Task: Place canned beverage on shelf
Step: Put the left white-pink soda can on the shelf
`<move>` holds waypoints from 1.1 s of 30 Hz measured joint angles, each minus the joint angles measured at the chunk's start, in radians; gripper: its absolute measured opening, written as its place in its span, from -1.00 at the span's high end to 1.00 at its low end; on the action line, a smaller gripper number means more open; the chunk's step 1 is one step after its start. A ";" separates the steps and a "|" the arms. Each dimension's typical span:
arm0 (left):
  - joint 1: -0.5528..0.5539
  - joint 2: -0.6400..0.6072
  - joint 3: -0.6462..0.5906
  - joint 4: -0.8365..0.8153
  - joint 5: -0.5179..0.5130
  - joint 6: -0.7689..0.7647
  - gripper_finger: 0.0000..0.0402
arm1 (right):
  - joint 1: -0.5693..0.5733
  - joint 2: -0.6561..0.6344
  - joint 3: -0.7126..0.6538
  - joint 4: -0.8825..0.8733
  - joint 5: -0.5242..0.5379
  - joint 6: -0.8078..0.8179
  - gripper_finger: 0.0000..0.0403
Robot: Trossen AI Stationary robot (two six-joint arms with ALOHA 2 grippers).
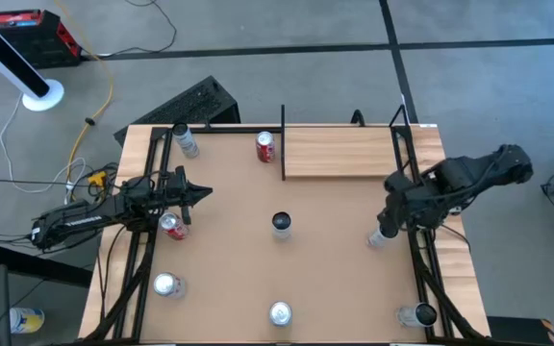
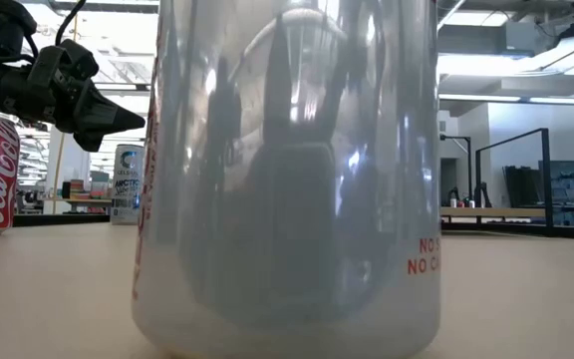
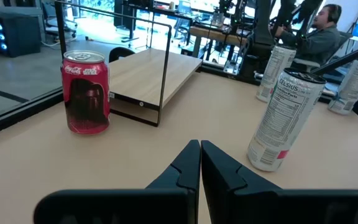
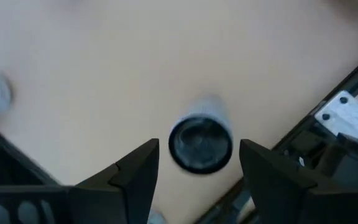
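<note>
- Left gripper (image 1: 203, 193) hovers over the bench's (image 1: 335, 269) left side, fingers pressed together, holding nothing.
- A red cola can (image 1: 172, 226) stands just beside it; another red can (image 1: 265, 146) stands at the far edge, next to the shelf's black rail (image 1: 283, 142).
- Silver cans stand at the far left corner (image 1: 187, 140), near left (image 1: 166, 284), centre (image 1: 281, 223) and near centre (image 1: 280, 312).
- Shelf (image 1: 339, 152), a pale wood-grain plank, lies flat along the far edge, right of centre, with nothing on it.
- Right gripper (image 4: 197, 165) hangs above a slim silver can (image 4: 201, 142) with a dark top, upright at the bench's right side; fingers apart, not yet around it, not clamped.
- A last can (image 1: 417, 314) stands at the near right corner.
</note>
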 joint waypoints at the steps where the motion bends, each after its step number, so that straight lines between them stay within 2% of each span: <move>1: 0.000 0.000 0.000 0.000 0.000 0.000 1.00 | -0.004 -0.005 0.000 -0.001 0.008 0.011 -0.22; 7: 0.000 0.000 0.000 0.000 0.000 0.000 1.00 | -0.005 -0.004 0.000 0.000 0.014 0.005 -0.22; 12: 0.000 0.000 0.000 0.000 0.000 0.000 1.00 | 0.010 0.030 0.000 0.024 0.054 -0.276 -0.22; 15: 0.000 0.000 0.000 0.000 0.000 0.000 1.00 | 0.011 0.063 0.000 0.041 0.050 -0.315 -0.22; 25: 0.000 0.000 0.000 0.000 0.000 0.000 1.00 | -0.009 0.152 0.000 -0.002 -0.014 -0.304 -0.21; 28: 0.000 0.000 0.000 0.000 0.000 0.000 1.00 | -0.038 0.149 0.000 0.003 -0.060 -0.260 -0.21; 33: 0.000 0.000 0.000 0.000 0.000 0.000 1.00 | -0.103 0.121 0.000 0.000 -0.063 -0.189 -0.25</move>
